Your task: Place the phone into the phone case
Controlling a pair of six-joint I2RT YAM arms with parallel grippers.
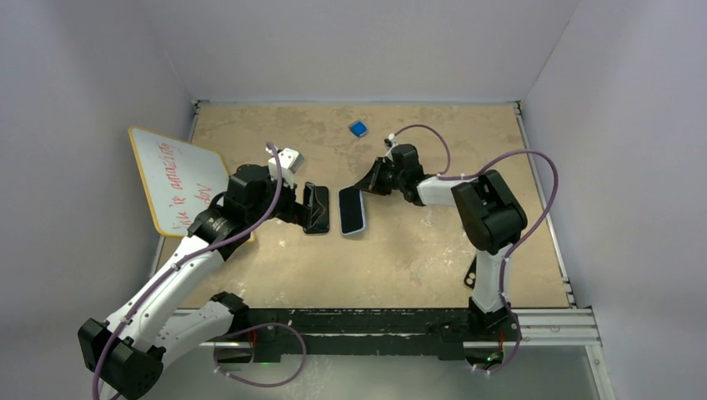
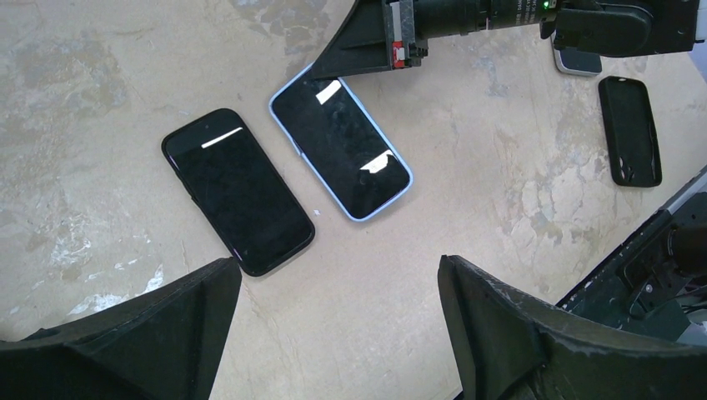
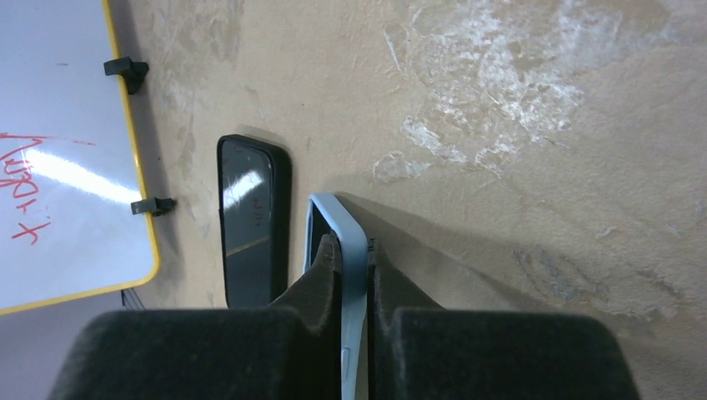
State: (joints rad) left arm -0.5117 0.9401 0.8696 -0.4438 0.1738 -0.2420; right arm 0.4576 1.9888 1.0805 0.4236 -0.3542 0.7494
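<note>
Right wrist view: the right gripper has its jaws pinching the rim of the light-blue phone case. The black phone lies just beside it at 9 o'clock, both long axes running 12 to 6. The left wrist view shows the left gripper with jaws spread and a second black case at 2 o'clock.

Black glossy phone flat, just beside black phone in light-blue case; left gripper fingers spread wide.
</note>
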